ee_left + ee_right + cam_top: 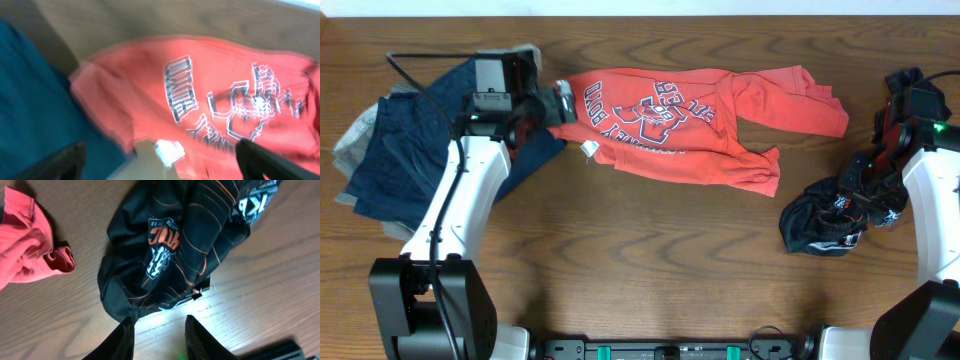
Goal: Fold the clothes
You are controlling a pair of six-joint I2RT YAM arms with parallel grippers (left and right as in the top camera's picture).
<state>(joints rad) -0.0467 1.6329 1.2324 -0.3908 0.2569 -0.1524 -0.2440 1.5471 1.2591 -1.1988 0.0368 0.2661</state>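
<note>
The red shirt (670, 120) lies spread, print up, in the upper middle of the table (650, 260). The left claw (160, 152) hovers over its left edge by a white tag (169, 150), fingers wide apart and holding nothing. At far left a blue garment (410, 160) lies on a grey one (355, 140). At right a crumpled black shirt (830, 215) sits just ahead of the right claw (160, 330), whose fingers stand apart over bare wood.
</note>
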